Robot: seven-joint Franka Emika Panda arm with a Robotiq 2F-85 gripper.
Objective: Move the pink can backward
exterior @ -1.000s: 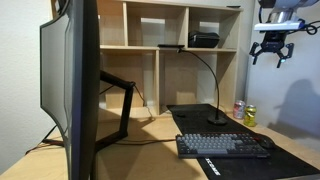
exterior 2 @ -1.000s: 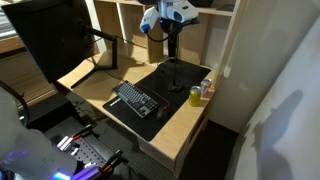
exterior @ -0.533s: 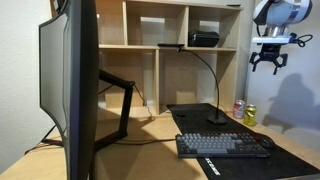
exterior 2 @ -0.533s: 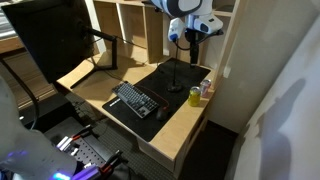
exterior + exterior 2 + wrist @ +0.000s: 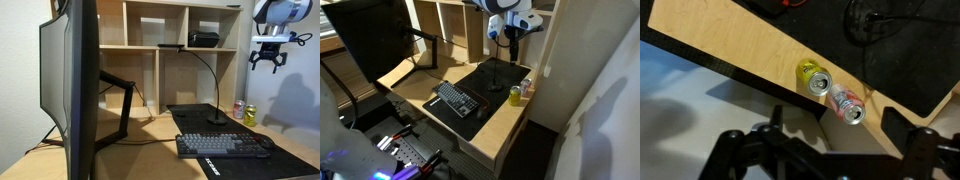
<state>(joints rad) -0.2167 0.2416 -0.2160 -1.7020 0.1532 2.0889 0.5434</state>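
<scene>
The pink can (image 5: 847, 105) stands on the wooden desk near its edge, right beside the yellow-green can (image 5: 815, 78). Both exterior views show it small: in one it is behind the yellow-green can (image 5: 238, 108), in the other at the desk's right side (image 5: 526, 89). My gripper (image 5: 832, 135) is open and empty, high above the cans, with the pink can showing between its fingers in the wrist view. The gripper also shows in both exterior views (image 5: 268, 58) (image 5: 510, 38), well above the desk.
A black desk mat (image 5: 495, 75) holds a keyboard (image 5: 453, 99) and a gooseneck lamp base (image 5: 217, 120). A large monitor (image 5: 75, 80) stands on the desk. Shelves (image 5: 170, 40) rise behind the desk. The desk edge (image 5: 750, 78) runs close beside the cans.
Over the last second the arm swung sideways toward the cans' side of the desk and now hangs above them. The cans have not moved.
</scene>
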